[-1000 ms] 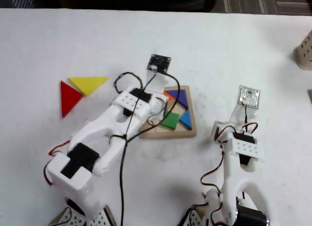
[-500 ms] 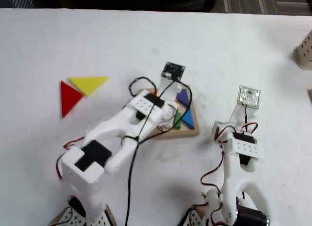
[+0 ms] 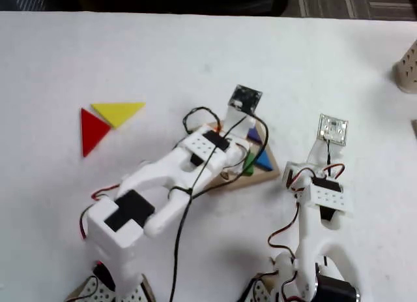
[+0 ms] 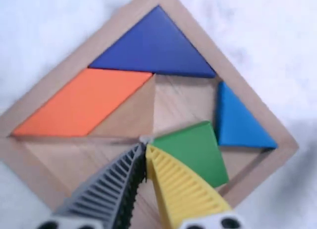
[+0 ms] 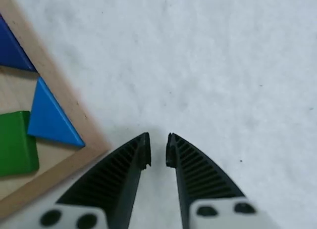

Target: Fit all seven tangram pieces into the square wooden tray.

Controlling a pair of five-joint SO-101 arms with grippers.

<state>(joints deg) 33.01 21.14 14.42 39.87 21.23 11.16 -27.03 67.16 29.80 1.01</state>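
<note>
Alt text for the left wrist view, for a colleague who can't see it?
The left claw, shut, points at the middle of the square wooden tray, beside the green square. The tray also holds a dark blue triangle, an orange parallelogram and a light blue triangle.

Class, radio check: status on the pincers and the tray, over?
Left pincer shut over tray. Right pincer slightly open. Red triangle, yellow triangle outside.
</note>
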